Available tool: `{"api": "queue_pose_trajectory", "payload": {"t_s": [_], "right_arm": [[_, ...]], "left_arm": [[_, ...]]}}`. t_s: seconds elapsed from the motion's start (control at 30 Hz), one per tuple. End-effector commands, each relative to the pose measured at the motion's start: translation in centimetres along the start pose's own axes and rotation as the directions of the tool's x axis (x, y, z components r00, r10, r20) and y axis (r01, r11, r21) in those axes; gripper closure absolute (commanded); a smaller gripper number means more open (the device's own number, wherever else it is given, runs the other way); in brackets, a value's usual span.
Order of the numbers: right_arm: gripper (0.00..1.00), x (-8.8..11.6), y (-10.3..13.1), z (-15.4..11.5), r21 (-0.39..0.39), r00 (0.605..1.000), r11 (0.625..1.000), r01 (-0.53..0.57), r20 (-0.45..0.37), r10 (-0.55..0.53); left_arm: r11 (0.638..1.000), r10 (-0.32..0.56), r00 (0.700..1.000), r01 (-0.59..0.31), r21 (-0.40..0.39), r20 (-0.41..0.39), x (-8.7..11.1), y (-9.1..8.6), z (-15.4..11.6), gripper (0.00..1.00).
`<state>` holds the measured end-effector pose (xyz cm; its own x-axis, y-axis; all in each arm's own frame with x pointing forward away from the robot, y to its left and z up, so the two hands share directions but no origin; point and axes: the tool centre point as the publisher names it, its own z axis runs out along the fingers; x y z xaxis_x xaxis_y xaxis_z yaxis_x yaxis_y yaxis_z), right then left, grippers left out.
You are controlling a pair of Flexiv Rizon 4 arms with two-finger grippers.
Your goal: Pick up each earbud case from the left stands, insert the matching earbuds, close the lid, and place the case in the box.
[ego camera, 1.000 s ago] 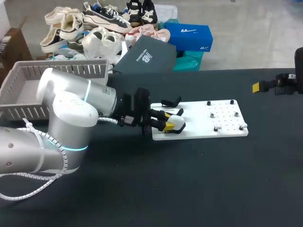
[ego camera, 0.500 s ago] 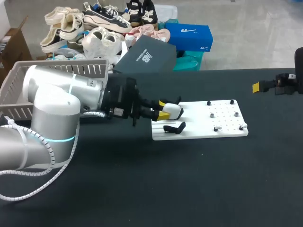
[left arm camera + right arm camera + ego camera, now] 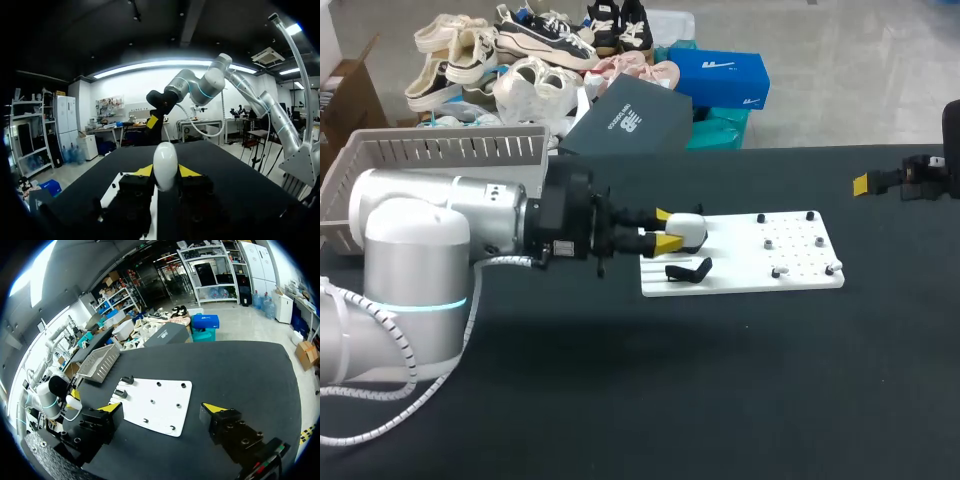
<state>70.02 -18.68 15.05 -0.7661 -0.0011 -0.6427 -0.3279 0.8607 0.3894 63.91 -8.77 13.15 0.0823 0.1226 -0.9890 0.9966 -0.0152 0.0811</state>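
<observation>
One case [image 3: 688, 232] is clamped in the left jaws, just above the board [image 3: 740, 275]; right jaws gape open way off over the bench [image 3: 720, 400]. Pickup looks done, so earbuds probably go in next.

Left claw [image 3: 166, 172] clamps the white earbud case [image 3: 165, 161].

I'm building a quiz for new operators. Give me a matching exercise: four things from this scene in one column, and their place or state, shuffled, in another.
1 earbud case
2 right gripper
3 front black stand
4 basket

A open, at the table's right side
B empty, on the white board
C table's far-left rear
D clamped in the left gripper

Pairs: 1-D, 2-A, 3-B, 4-C
</observation>
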Motion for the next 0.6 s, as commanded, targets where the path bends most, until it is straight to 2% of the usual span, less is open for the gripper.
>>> {"api": "queue_pose_trajectory", "payload": {"t_s": [0.03, 0.6], "right_arm": [[0.00, -0.01, -0.01, 0.03, 0.001, 1.000, 1.000, 0.000, 0.000, 0.000], [0.00, -0.01, -0.01, 0.03, 0.001, 1.000, 1.000, 0.000, 0.000, 0.000]], "left_arm": [[0.998, 0.023, 1.000, -0.023, -0.058, 0.014, -0.24, -0.70, 0.37, 1.00], [0.997, 0.050, 0.999, -0.049, -0.056, 0.019, -0.71, -0.77, 0.67, 1.00]]}}
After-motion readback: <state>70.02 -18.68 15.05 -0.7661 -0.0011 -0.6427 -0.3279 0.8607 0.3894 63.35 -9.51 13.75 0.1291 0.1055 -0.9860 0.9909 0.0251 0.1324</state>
